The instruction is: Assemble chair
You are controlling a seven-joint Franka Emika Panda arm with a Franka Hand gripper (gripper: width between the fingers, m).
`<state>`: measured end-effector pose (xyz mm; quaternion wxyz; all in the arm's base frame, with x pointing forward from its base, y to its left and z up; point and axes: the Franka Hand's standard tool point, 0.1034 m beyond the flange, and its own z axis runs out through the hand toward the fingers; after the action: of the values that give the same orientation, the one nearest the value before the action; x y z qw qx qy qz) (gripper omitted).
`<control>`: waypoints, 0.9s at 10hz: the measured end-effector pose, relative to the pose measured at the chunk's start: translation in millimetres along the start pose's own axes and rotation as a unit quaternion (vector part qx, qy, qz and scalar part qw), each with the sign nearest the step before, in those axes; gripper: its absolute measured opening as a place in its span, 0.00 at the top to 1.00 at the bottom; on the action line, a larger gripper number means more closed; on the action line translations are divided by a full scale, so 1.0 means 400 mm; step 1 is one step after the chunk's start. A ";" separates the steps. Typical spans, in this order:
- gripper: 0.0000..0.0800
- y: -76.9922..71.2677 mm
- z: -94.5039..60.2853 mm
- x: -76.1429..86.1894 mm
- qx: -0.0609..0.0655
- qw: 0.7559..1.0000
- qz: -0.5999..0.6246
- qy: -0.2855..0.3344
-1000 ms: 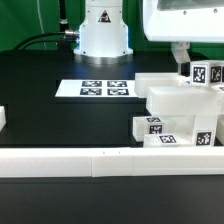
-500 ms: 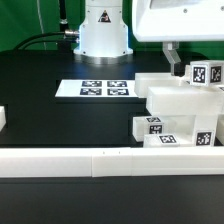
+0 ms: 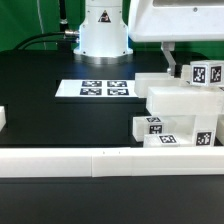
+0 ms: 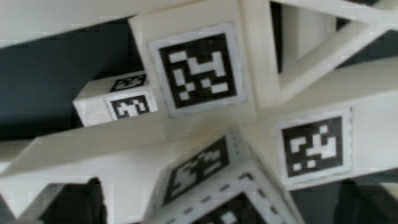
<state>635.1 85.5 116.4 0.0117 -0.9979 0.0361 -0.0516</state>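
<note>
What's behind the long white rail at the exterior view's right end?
Chair pieces: glossy white blocks with black-and-white tags, stacked close behind the rail. The lowest of them can be seen resting on the table.

Passable: open bench (image 3: 40,110) across the exterior view's left. Obstacles: chair pieces (image 3: 180,105) clustered at the exterior view's right. A long white rail (image 3: 60,162) runs along the front.

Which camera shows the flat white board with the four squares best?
The exterior view. There the marker board lies whole on the black table, all four tags showing. The wrist view shows none of it, only white chair pieces with tags, very close.
</note>
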 end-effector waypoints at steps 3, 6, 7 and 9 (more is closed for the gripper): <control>0.19 0.005 0.000 0.000 -0.011 0.992 -0.124 -0.002; 0.34 0.010 0.001 -0.001 -0.015 0.982 -0.190 -0.004; 0.51 0.010 0.001 -0.001 -0.015 0.982 -0.189 -0.004; 0.67 0.010 0.002 -0.002 -0.015 0.983 -0.184 -0.004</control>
<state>634.2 81.3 115.6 -0.0125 -0.9878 -0.1474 -0.0482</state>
